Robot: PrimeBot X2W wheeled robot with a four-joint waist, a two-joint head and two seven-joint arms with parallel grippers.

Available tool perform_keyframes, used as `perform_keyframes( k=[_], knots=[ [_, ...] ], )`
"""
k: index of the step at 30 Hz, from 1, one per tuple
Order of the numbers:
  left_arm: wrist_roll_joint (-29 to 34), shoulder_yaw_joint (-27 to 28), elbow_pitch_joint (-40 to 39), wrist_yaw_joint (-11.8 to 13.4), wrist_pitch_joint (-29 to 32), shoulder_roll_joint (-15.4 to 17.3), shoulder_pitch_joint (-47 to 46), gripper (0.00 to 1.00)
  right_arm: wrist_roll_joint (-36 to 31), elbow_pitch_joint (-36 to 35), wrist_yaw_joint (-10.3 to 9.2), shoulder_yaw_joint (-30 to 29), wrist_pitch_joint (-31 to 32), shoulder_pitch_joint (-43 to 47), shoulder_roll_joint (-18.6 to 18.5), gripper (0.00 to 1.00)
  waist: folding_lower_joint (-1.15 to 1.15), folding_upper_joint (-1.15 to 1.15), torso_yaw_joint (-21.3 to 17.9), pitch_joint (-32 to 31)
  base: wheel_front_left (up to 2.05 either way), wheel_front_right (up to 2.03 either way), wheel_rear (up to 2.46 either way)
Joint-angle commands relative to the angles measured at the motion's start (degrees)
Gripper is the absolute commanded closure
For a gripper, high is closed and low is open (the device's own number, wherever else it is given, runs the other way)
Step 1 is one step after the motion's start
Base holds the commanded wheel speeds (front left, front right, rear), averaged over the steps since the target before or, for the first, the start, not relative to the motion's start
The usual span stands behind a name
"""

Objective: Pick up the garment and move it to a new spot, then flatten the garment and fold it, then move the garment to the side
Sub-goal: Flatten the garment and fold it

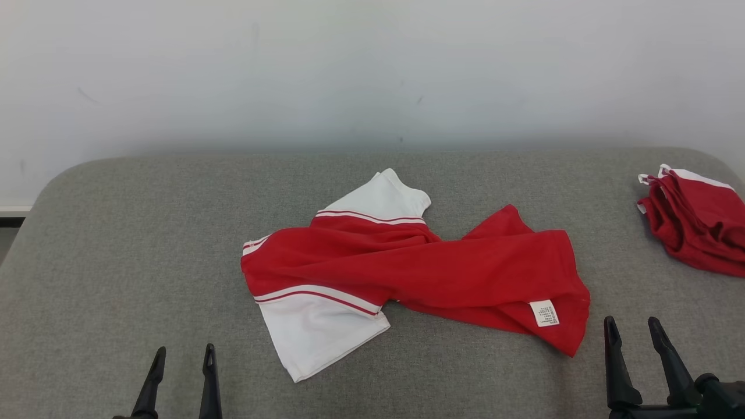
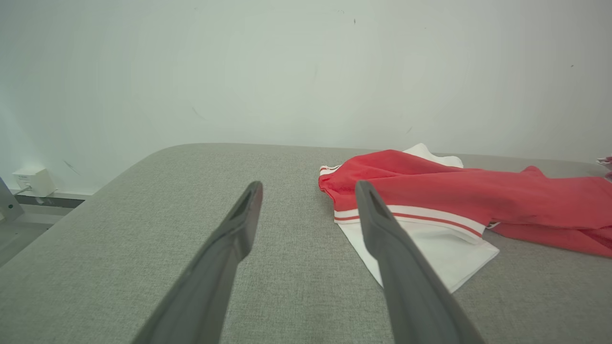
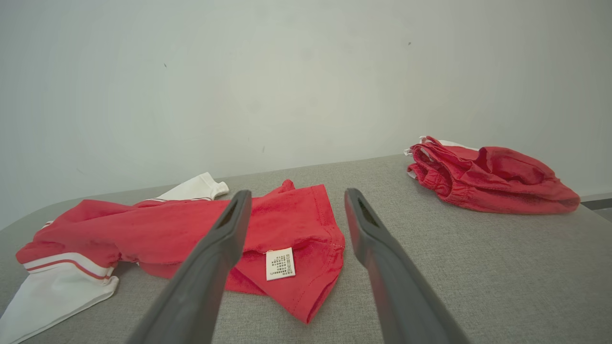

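A red garment [image 1: 442, 265] with white sleeves and red-and-white stripes lies crumpled in the middle of the grey padded table [image 1: 145, 233]. A white care label [image 1: 544, 313] shows near its right hem. My left gripper [image 1: 183, 352] stands open at the lower left, short of the near white sleeve [image 1: 314, 331]. In the left wrist view the garment [image 2: 459, 200] lies ahead and right of my left gripper [image 2: 308, 188]. My right gripper [image 1: 631, 323] stands open just right of the hem. The right wrist view has my right gripper [image 3: 296, 196] before the garment [image 3: 191, 224] and its label [image 3: 280, 263].
A second red garment [image 1: 695, 224] with white trim lies bunched at the table's far right edge, also in the right wrist view [image 3: 487, 179]. A pale wall [image 1: 372, 70] rises behind the table. A white box [image 2: 33, 181] sits at the wall's foot on the left.
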Motion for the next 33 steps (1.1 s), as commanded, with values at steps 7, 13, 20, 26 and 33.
perform_keyframes(
  k=[7, 13, 20, 26, 33],
  knots=[
    [-0.18, -0.60, 0.43, -0.24, -0.17, 0.03, 0.28, 0.00, 0.01, -0.03, -0.15, 0.29, -0.02, 0.23, -0.15, 0.00, 0.00, 0.00, -0.15, 0.16, 0.00, 0.00, 0.00],
    [-0.89, -3.80, 2.49, -0.76, -0.17, 0.02, -1.20, 0.00, 0.49, 2.08, -0.15, 0.63, -0.01, -2.12, -1.02, 0.00, 0.00, 0.00, -0.54, 1.28, 0.00, 0.00, 0.00],
    [-2.00, -8.47, 9.63, -1.45, -0.17, 0.04, -5.16, 0.00, 0.51, 8.50, -0.15, 1.49, -0.01, -7.80, -3.45, 0.00, 0.00, 0.00, -1.21, 4.11, 0.00, 0.00, 0.00],
    [-3.63, -11.92, 16.76, -1.73, -0.17, 0.07, -9.50, 0.00, 1.58, 16.37, -0.15, 3.55, -0.01, -14.35, -5.45, 0.00, 0.00, 0.00, -1.59, 6.65, 0.00, 0.00, 0.00],
    [-5.27, -13.75, 22.28, -1.88, -0.17, 0.08, -13.09, 0.00, 3.12, 26.40, -0.15, 6.16, -0.02, -21.07, -6.67, 0.00, 0.00, 0.00, -1.04, 9.14, 0.00, 0.00, 0.00]
  ],
)
